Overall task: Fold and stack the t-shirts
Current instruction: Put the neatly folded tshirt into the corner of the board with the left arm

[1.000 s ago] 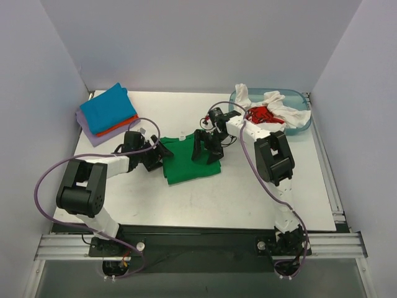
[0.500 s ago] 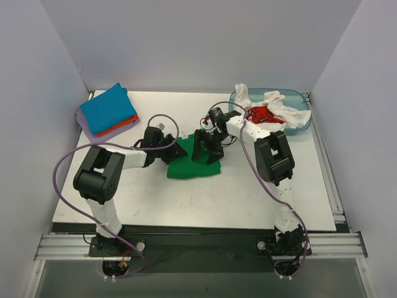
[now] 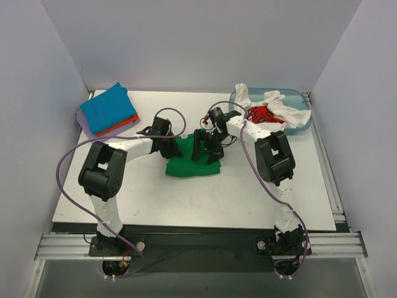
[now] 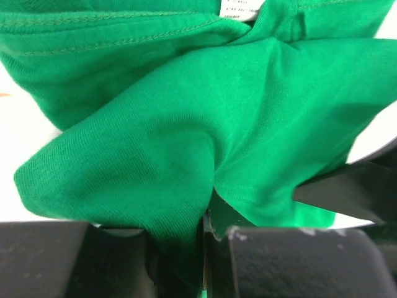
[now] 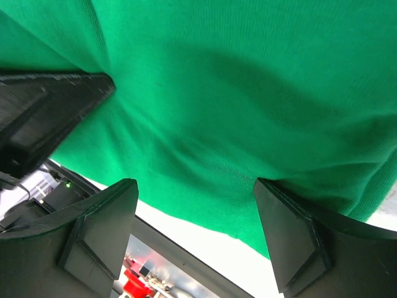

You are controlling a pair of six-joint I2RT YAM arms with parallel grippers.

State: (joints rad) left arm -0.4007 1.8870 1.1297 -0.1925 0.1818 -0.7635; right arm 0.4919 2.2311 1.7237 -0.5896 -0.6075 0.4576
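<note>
Middle of the white table [image 3: 248,198] now, where the bright green short-sleeved cloth t-shirt [image 3: 193,166] lies bunched into a partly folded block. The left gripper [image 3: 171,148] sits at the shirt's left edge. In its wrist view we see a fold of green cloth running down into the narrow gap between its jaws, so it is pinched onto the shirt. The right gripper [image 3: 206,151] stands over the far part of the same shirt, black fingers [image 5: 99,230] spread wide. Nothing is clamped there, and green cloth stretches beneath them.

We judge the step in hand to be a fold across the green shirt, the left side carrying the edge and the right side pinning. To do it well, we want that pinch to take the whole thickness of the hem, not a single wrinkle. We want a low lift and a straight run across, so the edge lands square. The right fingers should hold down along the crease line and come off only once the cloth lies flat.

Far left, a folded blue t-shirt [image 3: 108,108] tops an orange one [image 3: 118,128] and a lavender one [image 3: 87,127], the stack this shirt should join. Far right, a white t-shirt [image 3: 279,102] and a red one [image 3: 260,115] lie in the translucent blue plastic tub [image 3: 304,119].
</note>
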